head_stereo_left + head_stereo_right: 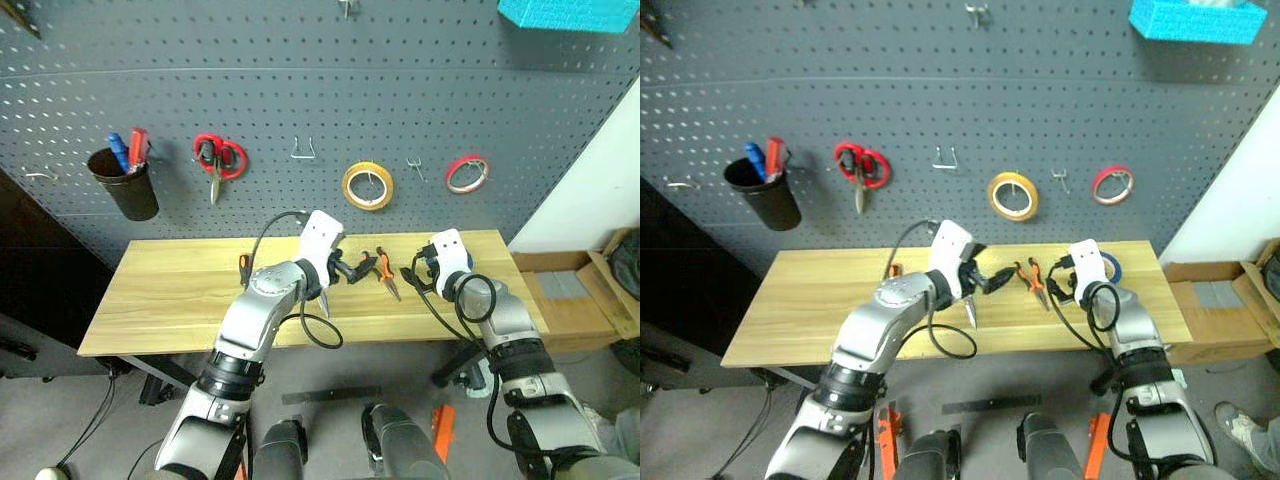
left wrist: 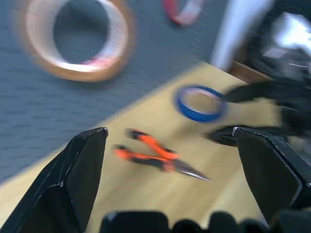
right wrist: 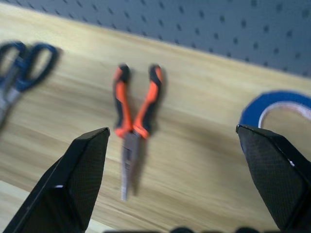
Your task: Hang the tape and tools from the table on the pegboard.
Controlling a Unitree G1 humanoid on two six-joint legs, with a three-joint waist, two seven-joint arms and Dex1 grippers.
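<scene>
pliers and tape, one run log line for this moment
pliers: on table, untouched | blue tape: on table | left pincer: open | right pincer: open over pliers

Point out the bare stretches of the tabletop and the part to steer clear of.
The table is bare along its whole left half, from its left edge up to the screwdriver. Crowded: the right half, where the left gripper, pliers, right gripper and blue tape bunch together.

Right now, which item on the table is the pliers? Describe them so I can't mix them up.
Start at the light wood table under the grey pegboard. Between the two grippers, near the table's back edge, lie the pliers, flat and untouched. They are set apart by orange-and-black handles and a long thin metal nose; the scissors beside them have dark blue handles.
</scene>
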